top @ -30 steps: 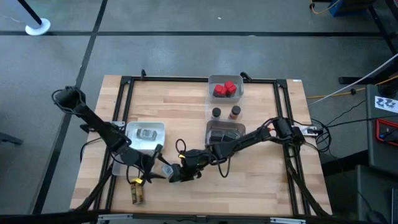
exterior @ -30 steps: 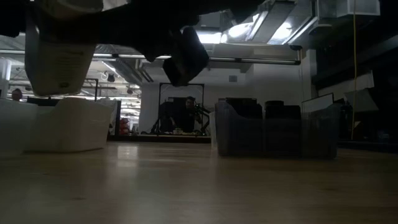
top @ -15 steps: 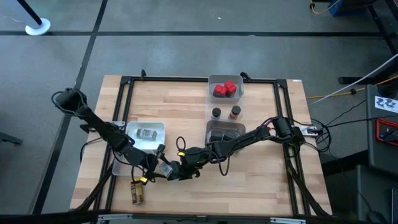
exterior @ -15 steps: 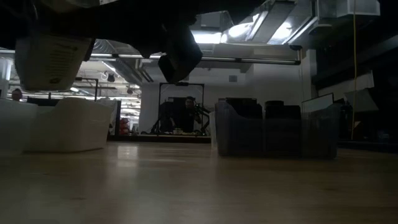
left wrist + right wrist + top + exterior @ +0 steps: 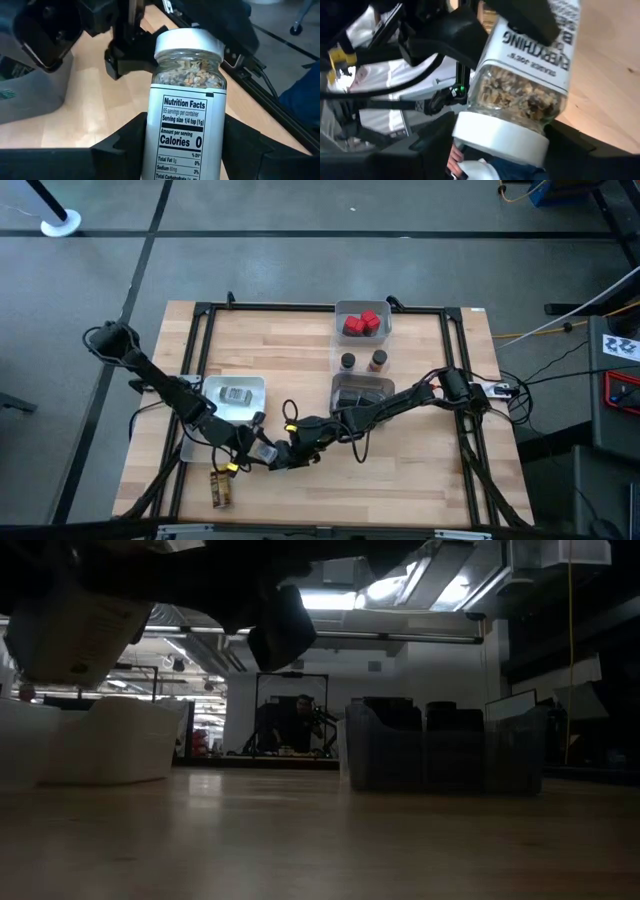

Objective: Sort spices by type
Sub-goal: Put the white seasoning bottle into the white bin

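Front half of the light wooden tabletop (image 5: 400, 480) is mostly bare, open boards to the right of the arms; a black metal frame (image 5: 205, 330) runs around the edges, so the near rail sits close below the work. Both arms meet low at front centre. Clear glass spice jar with white cap and white nutrition label (image 5: 187, 100) sits between the fingers (image 5: 240, 150) of the left end effector (image 5: 262, 453), label facing its wrist camera, cap pointing away; fingers flank the jar body on both sides and look clamped on it. Right end effector (image 5: 290, 456) is just beside the cap end, its dark fingers (image 5: 520, 15) against the same jar (can't tell whether it's gripping or let go). Jar is off the tabletop, seen hanging at upper left in the low view. Small yellow-capped jar (image 5: 219, 490) lies on its side near the front-left corner, apart from both. Clear plastic tray with a silver-grey jar (image 5: 236, 394) sits left of centre; tray of red boxes (image 5: 362, 323) at the back; two small round jars (image 5: 362, 361) in front of it; another clear tray (image 5: 360, 392) under the right arm.
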Controlling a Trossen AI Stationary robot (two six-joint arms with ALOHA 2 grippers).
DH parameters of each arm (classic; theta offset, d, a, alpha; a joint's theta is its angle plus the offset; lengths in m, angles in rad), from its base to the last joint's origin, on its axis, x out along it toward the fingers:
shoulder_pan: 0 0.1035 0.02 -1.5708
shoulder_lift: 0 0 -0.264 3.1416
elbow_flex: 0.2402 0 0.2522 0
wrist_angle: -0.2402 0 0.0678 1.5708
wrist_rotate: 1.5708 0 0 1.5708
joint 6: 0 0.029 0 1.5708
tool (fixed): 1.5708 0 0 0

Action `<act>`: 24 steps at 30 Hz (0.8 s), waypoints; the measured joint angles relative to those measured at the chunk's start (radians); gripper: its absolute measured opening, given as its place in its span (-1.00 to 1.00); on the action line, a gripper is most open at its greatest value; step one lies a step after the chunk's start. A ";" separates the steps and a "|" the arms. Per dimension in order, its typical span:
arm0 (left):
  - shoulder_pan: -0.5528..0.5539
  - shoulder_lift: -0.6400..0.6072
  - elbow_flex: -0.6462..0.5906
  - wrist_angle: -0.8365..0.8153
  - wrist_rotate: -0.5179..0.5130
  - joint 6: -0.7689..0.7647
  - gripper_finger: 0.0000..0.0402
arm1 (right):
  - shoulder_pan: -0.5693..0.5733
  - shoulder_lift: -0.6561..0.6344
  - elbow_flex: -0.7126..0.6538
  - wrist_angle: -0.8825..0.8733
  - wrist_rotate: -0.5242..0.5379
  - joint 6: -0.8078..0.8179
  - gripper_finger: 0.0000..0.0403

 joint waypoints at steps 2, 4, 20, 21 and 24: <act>0.000 -0.012 0.000 -0.001 -0.006 0.000 -0.07 | -0.001 0.000 0.001 0.005 -0.017 -0.030 0.28; 0.002 -0.029 0.000 -0.001 -0.013 0.000 -0.07 | 0.000 0.000 0.002 0.010 -0.021 -0.058 0.28; 0.002 -0.321 0.000 -0.292 -0.112 -0.049 -0.07 | 0.002 -0.110 0.002 -0.109 0.053 -0.355 0.29; 0.002 -0.345 0.000 -0.319 -0.130 -0.057 -0.07 | 0.002 -0.121 0.002 -0.125 0.062 -0.367 0.29; 0.002 -0.427 0.000 -0.429 -0.197 -0.093 -0.07 | 0.003 -0.148 0.002 -0.155 0.090 -0.399 0.29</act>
